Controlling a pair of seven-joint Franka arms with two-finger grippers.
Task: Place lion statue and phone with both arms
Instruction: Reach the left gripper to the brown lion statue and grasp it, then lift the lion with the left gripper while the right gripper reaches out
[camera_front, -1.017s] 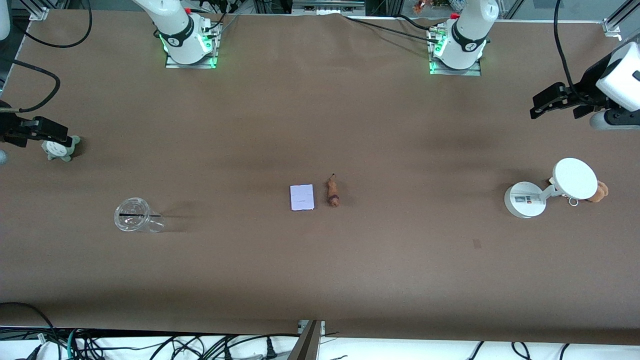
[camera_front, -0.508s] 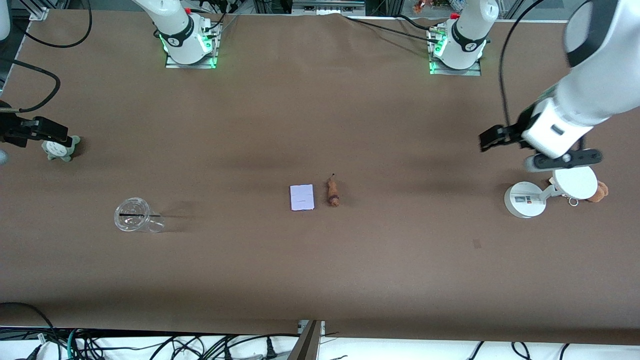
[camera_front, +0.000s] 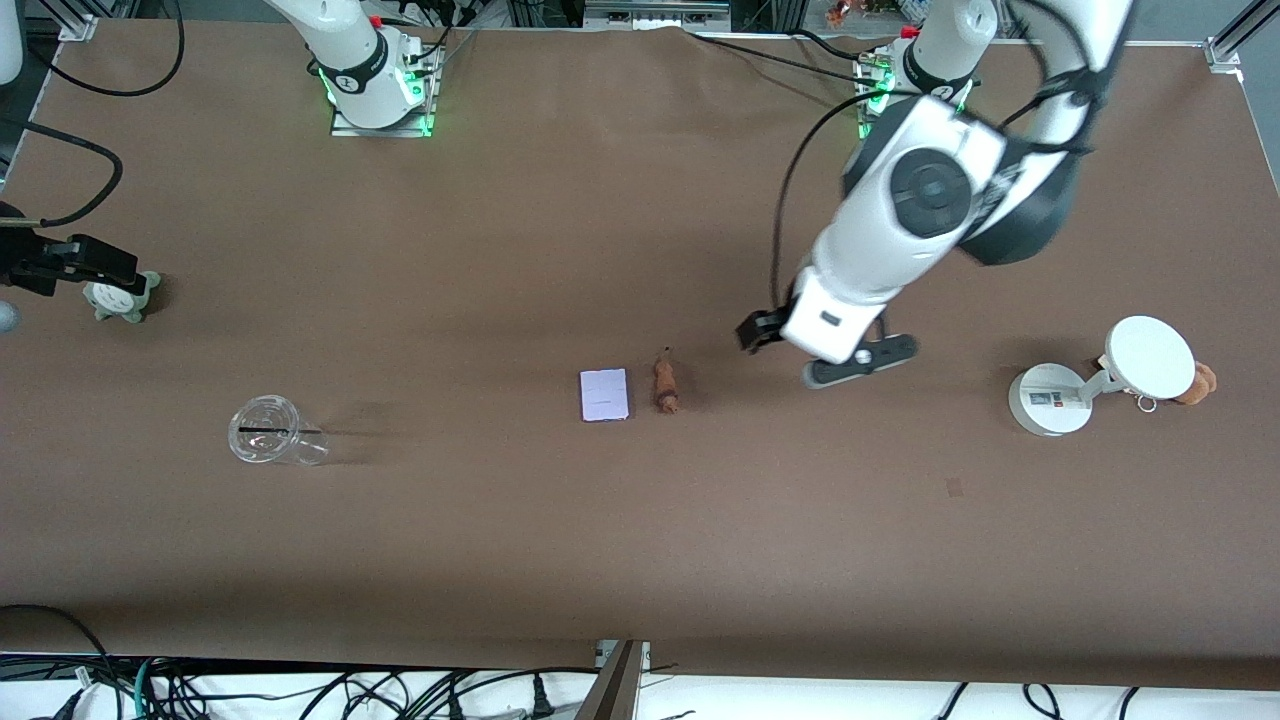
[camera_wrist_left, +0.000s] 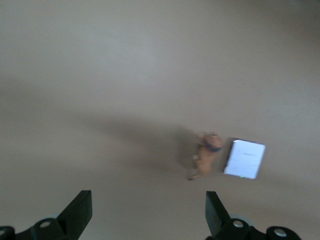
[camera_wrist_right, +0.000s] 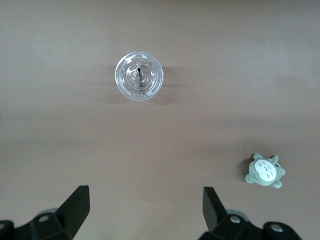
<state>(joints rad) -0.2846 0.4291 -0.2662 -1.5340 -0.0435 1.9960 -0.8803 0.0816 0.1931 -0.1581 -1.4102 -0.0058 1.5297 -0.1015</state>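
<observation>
The lion statue (camera_front: 665, 385), a small reddish-brown figurine, lies mid-table beside the pale lavender phone (camera_front: 605, 395), on the side toward the left arm's end. My left gripper (camera_front: 757, 332) hangs open and empty over bare table, a short way from the lion toward the left arm's end. In the left wrist view, the lion (camera_wrist_left: 207, 152) and phone (camera_wrist_left: 244, 158) lie ahead of the open left gripper (camera_wrist_left: 147, 212). My right gripper (camera_front: 100, 262) waits at the right arm's end of the table. It is open and empty in the right wrist view (camera_wrist_right: 145, 210).
A grey-green plush (camera_front: 120, 297) sits by the right gripper. A clear cup (camera_front: 270, 430) stands nearer the front camera. A white stand (camera_front: 1050, 398) with a disc and a tan plush (camera_front: 1200, 383) are at the left arm's end.
The left arm has swung from the left arm's end of the table toward the middle, ending close to the lion statue. The right arm, lion and phone have not moved.
</observation>
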